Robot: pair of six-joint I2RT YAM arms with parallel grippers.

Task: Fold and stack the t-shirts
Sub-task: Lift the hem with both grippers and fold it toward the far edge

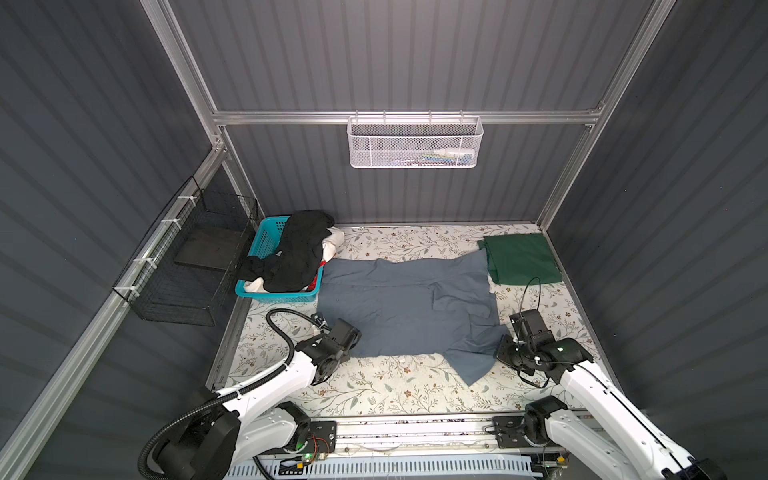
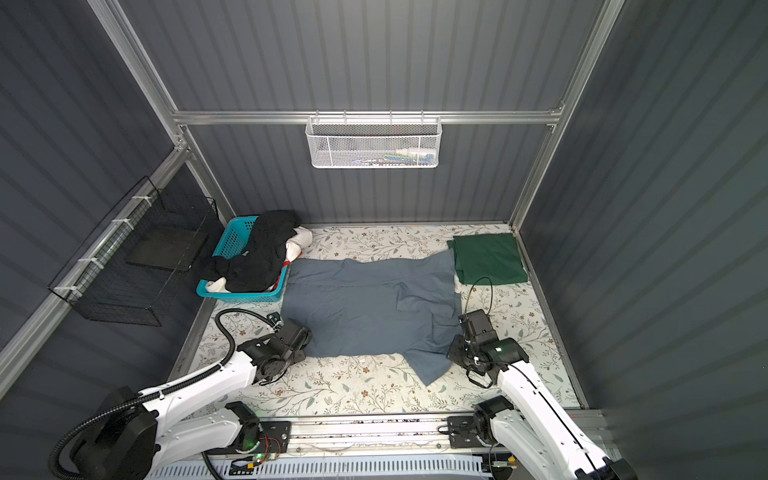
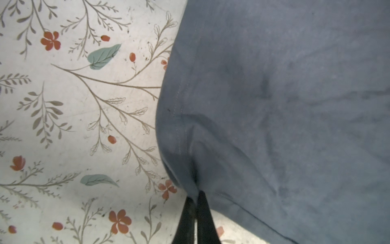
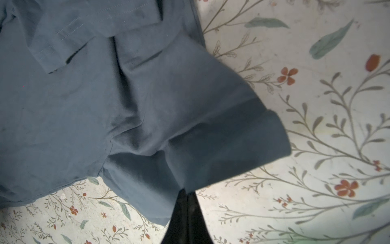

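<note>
left gripper (image 3: 195, 196) clamped on blue-grey t-shirt (image 1: 399, 307) hem, right gripper (image 4: 187, 193) clamped on its sleeve end; cloth lies ahead of both, long axis spanning between them.

The blue-grey t-shirt (image 1: 399, 307) is matt soft cloth, the floral table (image 1: 395, 390) smooth, the basket (image 1: 272, 295) plastic

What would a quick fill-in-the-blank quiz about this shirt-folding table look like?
1. The folded green shirt lies at the far ____ corner of the table.
2. The black shirt is heaped in the basket, which sits at the table's far ____ corner.
3. The left gripper and the right gripper are each ____ on an edge of the blue-grey shirt.

Missing words: right; left; shut.
</note>
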